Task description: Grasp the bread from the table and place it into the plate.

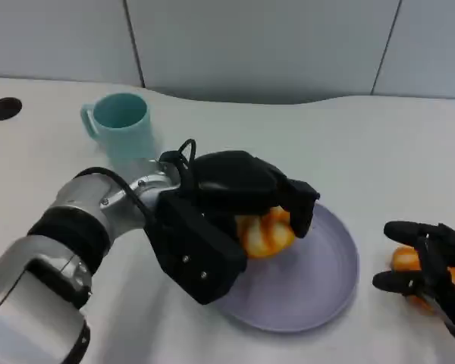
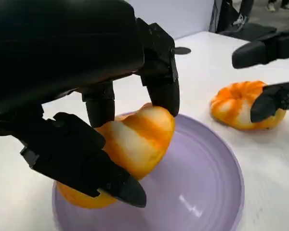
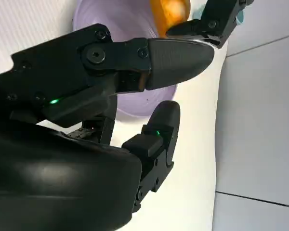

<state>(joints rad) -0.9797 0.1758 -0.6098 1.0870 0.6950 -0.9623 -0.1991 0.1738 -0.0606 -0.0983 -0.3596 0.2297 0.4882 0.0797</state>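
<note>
My left hand (image 1: 235, 197) grips an orange and white striped bread (image 1: 265, 233) low over the left part of the lilac plate (image 1: 318, 280). In the left wrist view its fingers (image 2: 159, 82) close around the bread (image 2: 139, 139) just inside the plate (image 2: 207, 183); I cannot tell whether the bread touches the plate. My right hand (image 1: 428, 262) is held above the table to the right of the plate, fingers apart. In the right wrist view that hand (image 3: 111, 96) points toward the plate (image 3: 111, 19) and the held bread (image 3: 169, 12).
A second striped bread (image 1: 404, 259) lies on the table below my right hand's fingers (image 2: 274, 101), seen as a round loaf (image 2: 236, 108) in the left wrist view. A teal cup (image 1: 121, 125) stands behind my left forearm. A dark round hole (image 1: 4, 108) marks the far left.
</note>
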